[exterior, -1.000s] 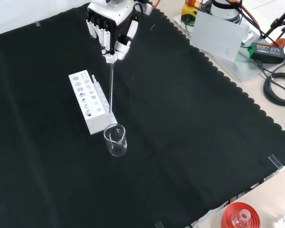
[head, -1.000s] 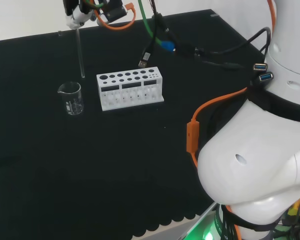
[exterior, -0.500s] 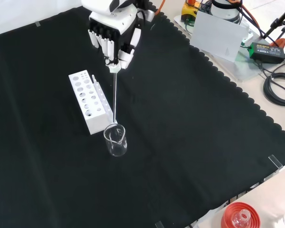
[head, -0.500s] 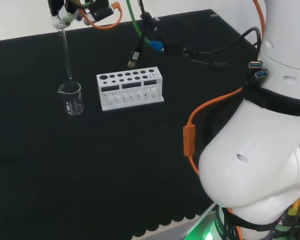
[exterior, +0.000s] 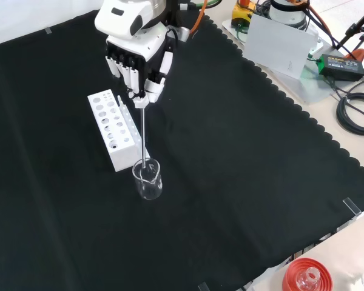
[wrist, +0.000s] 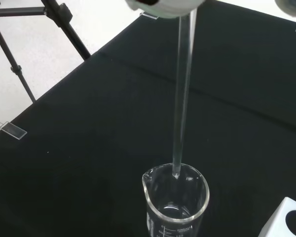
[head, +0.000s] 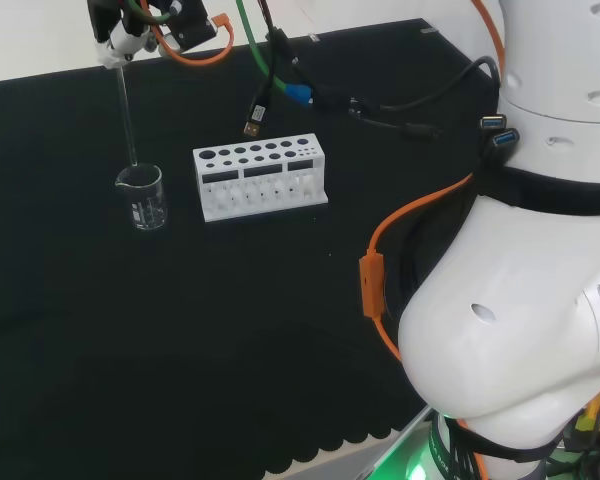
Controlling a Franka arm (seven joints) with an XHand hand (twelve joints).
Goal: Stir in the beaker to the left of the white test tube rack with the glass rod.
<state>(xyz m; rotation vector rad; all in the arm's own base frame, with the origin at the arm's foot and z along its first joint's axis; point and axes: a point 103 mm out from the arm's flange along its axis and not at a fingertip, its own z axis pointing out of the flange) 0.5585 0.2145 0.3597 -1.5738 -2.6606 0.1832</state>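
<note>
A black-cloth tabletop (exterior: 242, 182) carries a clear glass beaker (exterior: 147, 179) and a white test tube rack (exterior: 116, 128). In the head view the beaker (head: 143, 196) stands just to the left of the rack (head: 260, 178), a small gap between them; in the front view the same beaker sits just nearer than the rack's near end. The black and white hand (exterior: 135, 53) hangs above the rack's far end in the front view, fingers pointing down and curled together with the thumb around the top of a thin glass rod (exterior: 144, 136), pinching it. The rod hangs close to upright from the hand. In the head view the hand (head: 123, 38) sits at the top left, and the rod (head: 127, 110) drops from it to the beaker's rim. The wrist view looks down along the rod (wrist: 182, 98): its lower tip sits just inside the mouth of the beaker (wrist: 175, 202), near the rim on the far side, well above the bottom. Whether the beaker holds any liquid cannot be told. A corner of the rack (wrist: 286, 219) shows beside the beaker.
</note>
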